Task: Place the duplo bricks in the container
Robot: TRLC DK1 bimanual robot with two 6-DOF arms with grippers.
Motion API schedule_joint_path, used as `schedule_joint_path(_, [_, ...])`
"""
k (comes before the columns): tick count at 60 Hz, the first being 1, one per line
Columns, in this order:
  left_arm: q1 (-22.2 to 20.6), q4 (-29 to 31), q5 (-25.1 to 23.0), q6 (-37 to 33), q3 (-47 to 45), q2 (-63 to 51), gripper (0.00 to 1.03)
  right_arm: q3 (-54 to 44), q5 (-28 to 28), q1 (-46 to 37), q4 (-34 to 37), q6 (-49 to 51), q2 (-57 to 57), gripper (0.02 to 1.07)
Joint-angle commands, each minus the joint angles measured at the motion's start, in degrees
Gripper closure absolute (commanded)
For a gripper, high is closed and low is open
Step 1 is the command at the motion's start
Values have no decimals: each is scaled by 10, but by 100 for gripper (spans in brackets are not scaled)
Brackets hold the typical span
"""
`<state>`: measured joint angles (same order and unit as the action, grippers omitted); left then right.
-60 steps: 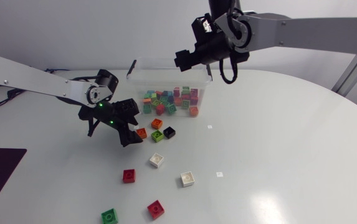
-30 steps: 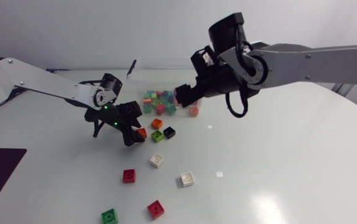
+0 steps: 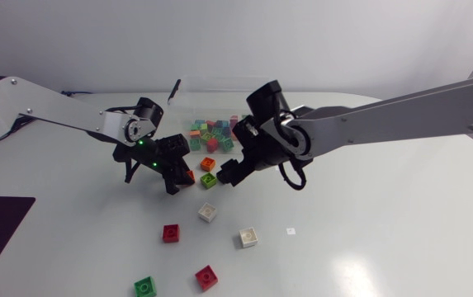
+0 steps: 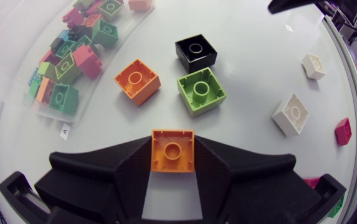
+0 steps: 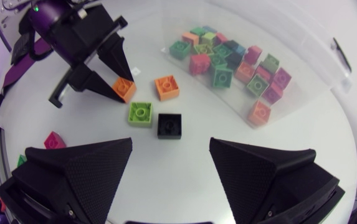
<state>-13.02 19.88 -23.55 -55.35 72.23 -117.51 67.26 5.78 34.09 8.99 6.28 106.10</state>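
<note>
The left jaws pinch an orange duplo brick (image 4: 172,149) by its flat sides; it is probably light, rigid and slick. The right jaws gape wide, a black brick (image 5: 169,124) just ahead of them and the container (image 5: 309,68) beyond.

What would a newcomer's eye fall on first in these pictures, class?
The left gripper is shut on an orange brick, near the clear container that holds many coloured bricks. The right gripper hangs open above a black brick close by.
</note>
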Motion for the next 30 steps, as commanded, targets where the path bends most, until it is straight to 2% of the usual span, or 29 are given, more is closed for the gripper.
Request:
schedule_joint_path(1, [9,10,-4,-12,-23,26,76,15,-1,6,1,16,34,17])
schedule_joint_path(15, [14,34,-4,-12,-37,76,76,64,-1,3,22,29,89,17])
schedule_joint_path(30, [20,72,-4,-8,-47,147,76,144,-2,5,89,47,149,18])
